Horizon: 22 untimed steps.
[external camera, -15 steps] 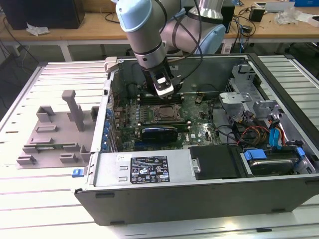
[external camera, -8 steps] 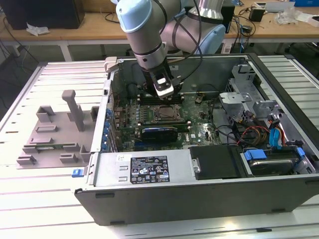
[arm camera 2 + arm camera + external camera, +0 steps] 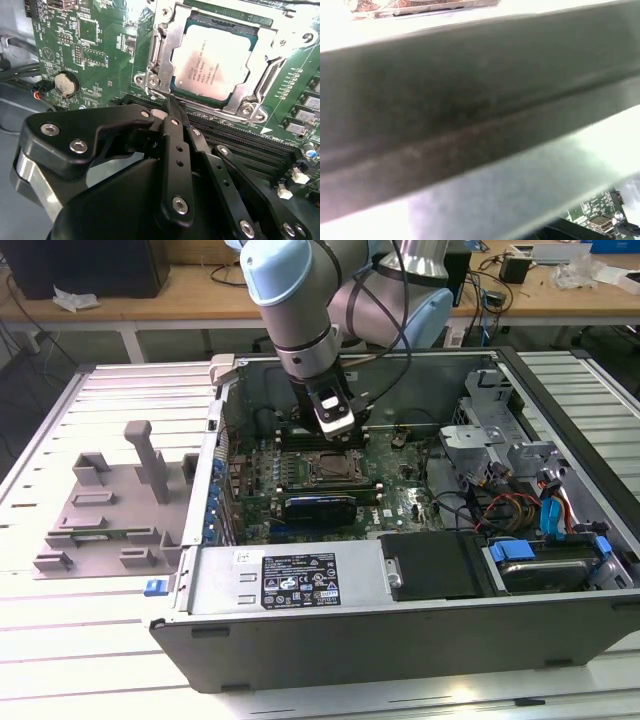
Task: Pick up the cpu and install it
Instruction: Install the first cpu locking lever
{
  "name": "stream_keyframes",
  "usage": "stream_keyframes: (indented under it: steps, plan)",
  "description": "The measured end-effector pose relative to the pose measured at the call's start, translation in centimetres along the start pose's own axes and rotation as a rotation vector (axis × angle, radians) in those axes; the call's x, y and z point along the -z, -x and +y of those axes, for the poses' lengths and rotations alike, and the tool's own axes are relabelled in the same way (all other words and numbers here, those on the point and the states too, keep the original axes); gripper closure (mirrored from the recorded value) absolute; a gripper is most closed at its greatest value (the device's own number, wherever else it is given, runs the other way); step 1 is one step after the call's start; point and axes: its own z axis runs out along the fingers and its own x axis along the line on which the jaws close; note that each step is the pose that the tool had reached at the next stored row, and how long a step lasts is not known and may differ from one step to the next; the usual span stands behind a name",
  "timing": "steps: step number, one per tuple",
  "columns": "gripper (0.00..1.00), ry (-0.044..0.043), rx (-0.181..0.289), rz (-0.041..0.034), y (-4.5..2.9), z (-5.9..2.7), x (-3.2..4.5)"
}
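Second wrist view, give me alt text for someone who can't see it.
The cpu, a silver square chip, sits in the metal-framed socket on a green motherboard. The black gripper is in the foreground, its fingers closed together, tip at the socket frame's edge.

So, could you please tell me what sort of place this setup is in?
Probably a robotics lab or workshop: an open computer case lies on a slatted metal table, with a grey plastic tray beside it and cluttered wooden benches behind.

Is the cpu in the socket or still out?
In. The cpu lies flat inside the socket frame, and the claw beside it holds nothing.
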Motion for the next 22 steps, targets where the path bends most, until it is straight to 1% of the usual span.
stream_keyframes:
  steps: [1, 2, 3, 5, 8, 10, 13, 15, 17, 18, 19, 20, 22]
  plan:
    - [0.89, 0.0027, -0.001, 0.0009, 0.01, -0.01, 0.01]
    - [0.89, 0.0165, -0.005, 0.0049, 0.01, -0.01, 0.02]
    - [0.89, 0.0224, -0.007, 0.0067, 0.01, 0.00, 0.02]
    - [0.89, 0.0307, -0.009, 0.0092, 0.01, 0.01, 0.02]
    - [0.89, 0.0332, -0.010, 0.0090, 0.07, 0.07, 0.22]
    - [0.89, 0.0300, -0.009, 0.0095, 0.16, 0.11, 0.58]
    - [0.89, 0.0205, -0.010, 0.0143, 0.32, 0.19, 1.20]
    - [0.89, 0.0095, -0.012, 0.0229, 0.41, 0.21, 1.47]
    - [0.89, -0.0015, -0.016, 0.0335, 0.49, 0.17, 1.62]
    - [0.89, -0.0090, -0.018, 0.0403, 0.54, 0.15, 1.68]
    - [0.89, -0.0257, -0.023, 0.0532, 0.62, 0.12, 1.74]
    - [0.89, -0.0400, -0.024, 0.0636, 0.67, 0.09, 1.75]
    - [0.89, -0.0575, -0.026, 0.0754, 0.74, 0.02, 1.76]
